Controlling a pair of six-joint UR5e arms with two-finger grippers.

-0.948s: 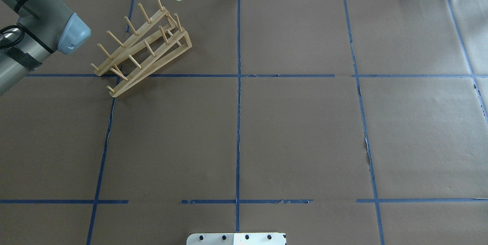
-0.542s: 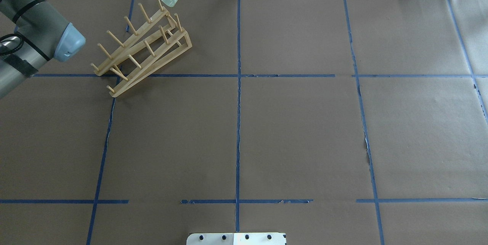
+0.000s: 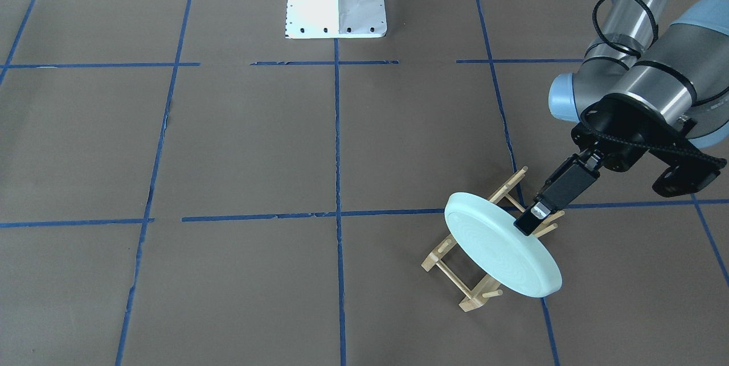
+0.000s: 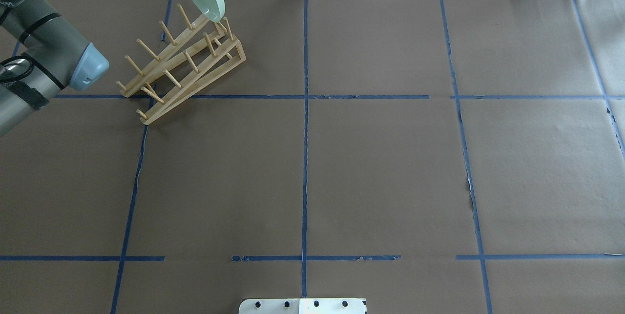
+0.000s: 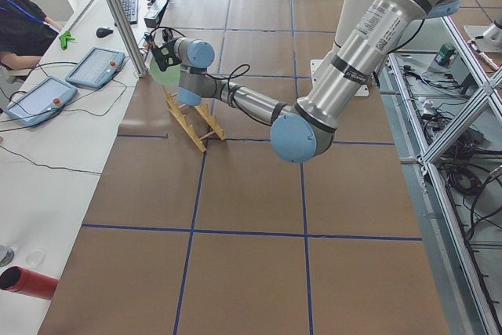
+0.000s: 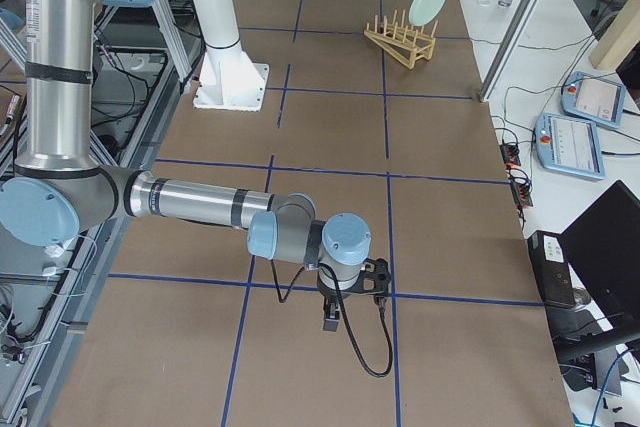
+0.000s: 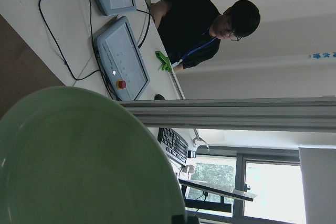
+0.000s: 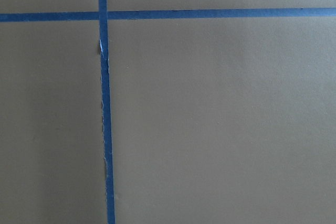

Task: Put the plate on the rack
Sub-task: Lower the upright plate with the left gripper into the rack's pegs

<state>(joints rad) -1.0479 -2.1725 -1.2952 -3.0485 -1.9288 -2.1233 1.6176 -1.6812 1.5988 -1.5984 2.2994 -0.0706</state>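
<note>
Plate [image 3: 496, 253] tilted edgewise, low rim nr rack [image 3: 474, 299] end

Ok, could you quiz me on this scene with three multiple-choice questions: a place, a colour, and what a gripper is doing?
1. Where is the plate? A) flat on the floor B) held tilted over the rack C) inside a cupboard
2. What colour is the plate? A) pale mint green B) red C) black
3. What is the left gripper doing? A) open, empty B) shut on a cup C) shut on the plate's rim
Answers: 1 B, it hangs tilted above the rack's end; 2 A, it looks pale green; 3 C, it clamps the rim.
</note>
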